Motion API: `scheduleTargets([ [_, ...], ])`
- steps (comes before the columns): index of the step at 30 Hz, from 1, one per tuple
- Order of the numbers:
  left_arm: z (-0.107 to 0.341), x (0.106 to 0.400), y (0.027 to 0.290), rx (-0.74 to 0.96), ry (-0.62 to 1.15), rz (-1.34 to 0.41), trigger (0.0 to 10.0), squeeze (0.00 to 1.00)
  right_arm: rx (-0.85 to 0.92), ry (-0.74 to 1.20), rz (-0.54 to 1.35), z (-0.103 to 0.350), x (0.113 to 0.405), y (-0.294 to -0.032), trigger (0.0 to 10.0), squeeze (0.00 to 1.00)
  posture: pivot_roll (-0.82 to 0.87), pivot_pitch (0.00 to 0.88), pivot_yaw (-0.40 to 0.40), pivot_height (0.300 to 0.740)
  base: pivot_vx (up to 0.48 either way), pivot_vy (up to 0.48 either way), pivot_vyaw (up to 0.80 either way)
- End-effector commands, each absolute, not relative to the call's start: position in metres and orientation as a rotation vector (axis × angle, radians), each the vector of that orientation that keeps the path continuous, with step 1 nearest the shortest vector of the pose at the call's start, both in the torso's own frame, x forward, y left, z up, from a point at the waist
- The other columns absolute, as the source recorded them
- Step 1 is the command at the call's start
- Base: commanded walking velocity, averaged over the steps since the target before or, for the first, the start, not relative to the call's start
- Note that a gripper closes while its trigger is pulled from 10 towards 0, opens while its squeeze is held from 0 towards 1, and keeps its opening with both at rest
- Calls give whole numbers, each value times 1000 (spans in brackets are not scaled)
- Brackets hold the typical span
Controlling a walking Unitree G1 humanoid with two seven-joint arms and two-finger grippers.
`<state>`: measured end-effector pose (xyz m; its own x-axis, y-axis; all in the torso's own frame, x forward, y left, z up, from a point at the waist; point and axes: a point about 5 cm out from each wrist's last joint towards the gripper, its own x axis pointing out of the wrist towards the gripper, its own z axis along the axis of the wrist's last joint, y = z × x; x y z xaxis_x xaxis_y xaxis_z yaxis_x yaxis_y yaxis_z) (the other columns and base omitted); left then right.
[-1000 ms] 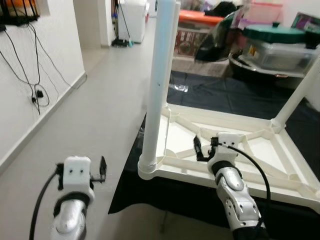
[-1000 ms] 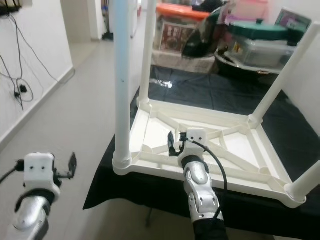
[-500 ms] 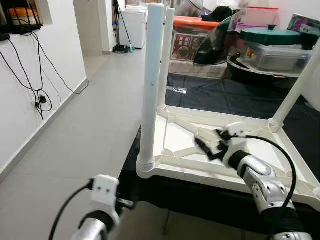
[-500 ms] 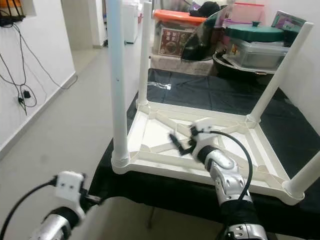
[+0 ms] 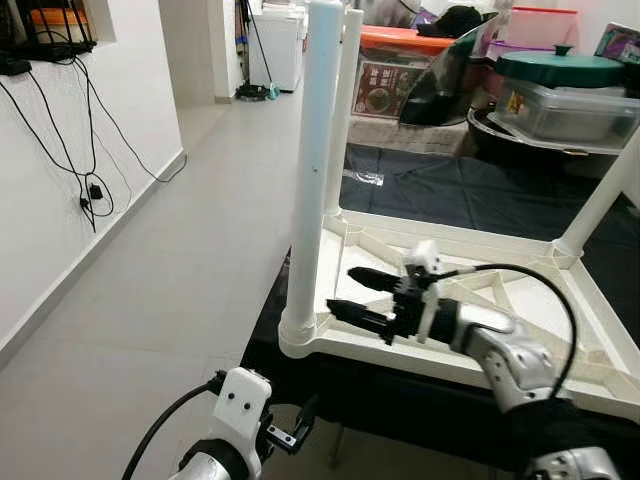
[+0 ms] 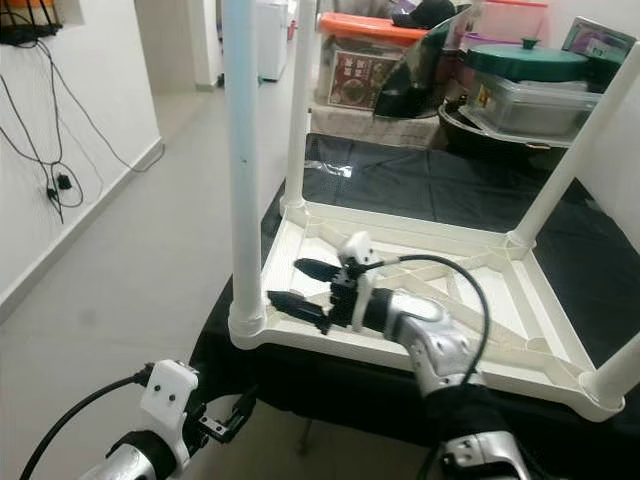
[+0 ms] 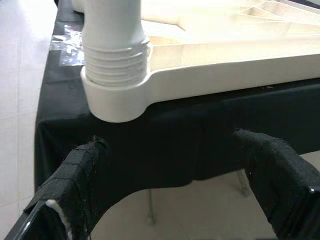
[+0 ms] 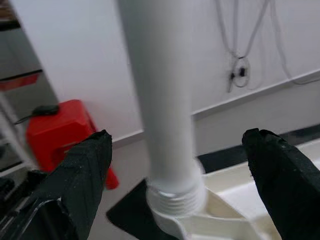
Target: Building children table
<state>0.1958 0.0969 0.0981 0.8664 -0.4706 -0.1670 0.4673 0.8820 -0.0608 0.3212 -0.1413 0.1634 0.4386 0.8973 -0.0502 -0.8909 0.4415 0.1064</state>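
On the black cloth your upturned white table lies with its near corner leg upright. Your right gripper gapes wide beside that leg; your left gripper hangs open below the corner. Storage bins sit behind.

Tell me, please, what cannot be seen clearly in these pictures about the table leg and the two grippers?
- Near table leg: its top is cut off by the upper edge in the right eye view.
- Threaded joint: how far it is screwed in cannot be told.
- Left gripper: low in the eye views, too small; the fingers run off the left wrist view's lower edge.
- Right gripper: open, but its gap to the leg is unclear.
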Motion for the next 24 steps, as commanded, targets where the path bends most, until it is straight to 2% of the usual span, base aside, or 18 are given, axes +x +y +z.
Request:
scheduleTargets([
  [1, 100, 193, 95, -2, 169, -512, 10000, 0, 52, 100, 1151, 165, 321, -138, 10000, 0, 163, 0, -88, 740, 0, 0, 0],
  [9, 99, 192, 94, 3, 169, -515, 10000, 0, 37, 98, 1177, 163, 323, -125, 10000, 0, 166, 0, -92, 740, 0, 0, 0],
  [24, 100, 193, 93, 6, 168, -519, 10000, 0, 52, 18, 1116, 173, 342, -102, 10000, 0, 170, 0, -101, 740, 0, 0, 0],
])
